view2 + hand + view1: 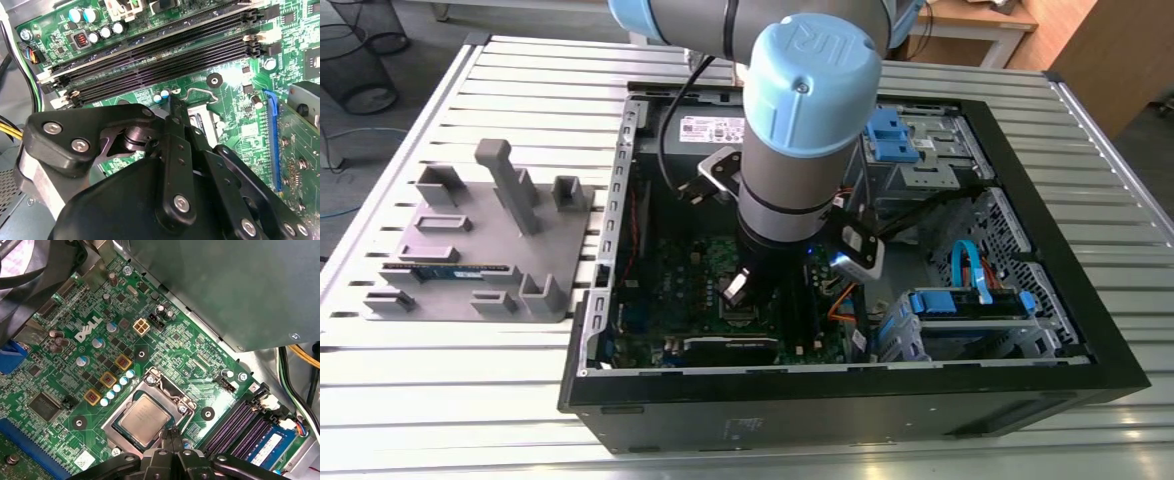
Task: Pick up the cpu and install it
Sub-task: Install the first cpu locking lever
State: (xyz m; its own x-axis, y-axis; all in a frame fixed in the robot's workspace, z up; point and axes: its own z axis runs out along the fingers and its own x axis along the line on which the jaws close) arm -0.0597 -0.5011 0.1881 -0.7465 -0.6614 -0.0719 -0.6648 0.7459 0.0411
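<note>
Much of the work is hidden from you in the exterior view. The arm (807, 120) reaches down into the open computer case (1067, 250) on the slatted table (454, 400), and its grey column covers the part of the board beneath it. To the exterior view's left of the case, the grey holder (480, 240) sits on the table with a memory stick (447, 270) lying in it.

In the first wrist view you can see the cpu (145, 415). It lies flat in the socket on the green motherboard (175, 340), silvery top up, with the metal frame (165, 385) around it. Whether that frame is latched cannot be told. The tool (170, 435) has its fingers pressed together with nothing pinched between them. Their tips stand just beside the cpu's edge, but you cannot tell whether they touch it. The tool's black body is cut off at the picture's border.

In the second wrist view, the tool (173, 102) and its linkage stand in front of the socket. Beside the narrow closed tip you can see the bent wire lever (200, 92), and beyond it the long black memory slots (160, 55). A blue expansion slot (274, 140) runs along the board to one side.
</note>
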